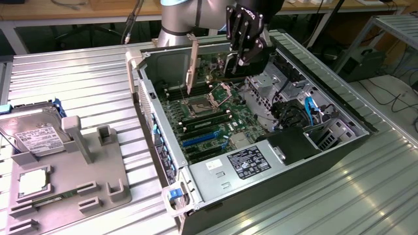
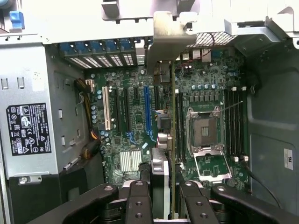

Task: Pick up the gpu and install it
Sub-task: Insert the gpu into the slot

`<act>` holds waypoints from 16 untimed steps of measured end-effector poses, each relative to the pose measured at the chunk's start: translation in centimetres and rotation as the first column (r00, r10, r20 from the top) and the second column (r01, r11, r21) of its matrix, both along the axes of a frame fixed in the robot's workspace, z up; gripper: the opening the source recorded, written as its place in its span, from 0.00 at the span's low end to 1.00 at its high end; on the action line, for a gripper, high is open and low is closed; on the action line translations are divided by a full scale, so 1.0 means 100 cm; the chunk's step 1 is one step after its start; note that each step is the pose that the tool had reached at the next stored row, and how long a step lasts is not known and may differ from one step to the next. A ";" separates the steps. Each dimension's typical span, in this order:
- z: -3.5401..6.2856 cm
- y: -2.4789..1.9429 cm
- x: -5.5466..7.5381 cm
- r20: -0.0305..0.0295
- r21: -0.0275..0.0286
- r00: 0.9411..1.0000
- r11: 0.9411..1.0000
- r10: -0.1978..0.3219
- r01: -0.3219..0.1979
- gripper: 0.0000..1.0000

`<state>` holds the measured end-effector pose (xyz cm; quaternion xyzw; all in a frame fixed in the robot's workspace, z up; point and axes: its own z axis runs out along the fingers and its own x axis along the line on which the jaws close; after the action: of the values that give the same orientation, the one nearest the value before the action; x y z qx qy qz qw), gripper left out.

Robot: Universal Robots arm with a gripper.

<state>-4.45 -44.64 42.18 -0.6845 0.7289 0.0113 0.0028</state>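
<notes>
Now, pincer [image 1: 247, 58] clamps the gpu [image 1: 210, 61] — above the motherboard [image 1: 216, 116].

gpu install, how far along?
Done: the gpu is picked up. In hand: the gripper is shut on it, holding it on edge over the motherboard inside the open case. Left: seating it. The card appears to hang clear of the board, and the long blue slot is empty.

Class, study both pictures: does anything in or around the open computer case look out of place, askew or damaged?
Nothing looks damaged. The gpu hangs on edge in the claw above the motherboard, in no slot; a hard drive lies outside the case, on the grey fixture.
</notes>
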 end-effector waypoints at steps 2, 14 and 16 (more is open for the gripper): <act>-0.0012 0.0019 0.000 0.004 0.003 1.000 1.000 0.006 -0.006 0.28; -0.0098 0.0071 0.000 0.013 0.002 1.000 1.000 0.001 -0.002 0.28; -0.0113 0.0071 0.000 0.006 0.002 1.000 1.000 0.010 -0.010 0.28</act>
<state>-4.46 -43.93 41.05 -0.6880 0.7256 0.0100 0.0057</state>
